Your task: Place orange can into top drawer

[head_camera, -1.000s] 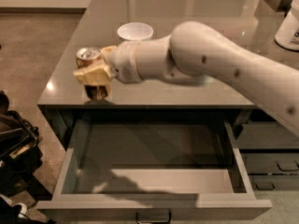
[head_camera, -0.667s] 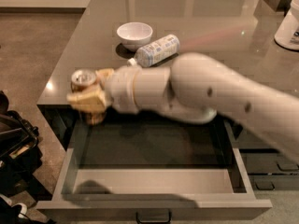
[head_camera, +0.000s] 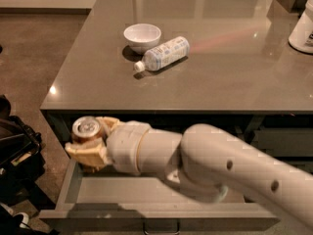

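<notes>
The orange can shows its silver pull-tab top and a strip of orange-brown side. My gripper is shut on the can and holds it upright over the left end of the open top drawer, slightly above the level of the counter top. The drawer is pulled out under the counter's front edge, with its flat grey front and small metal handle at the bottom of the view. My white arm reaches in from the right and hides much of the drawer's inside.
On the grey counter a white bowl stands next to a white plastic bottle lying on its side. A white container stands at the right edge. Dark bags lie on the floor at left.
My gripper has carried the can off the counter's front left corner and down over the open drawer's left end. The arm now lies lower, which uncovers the bottle.
</notes>
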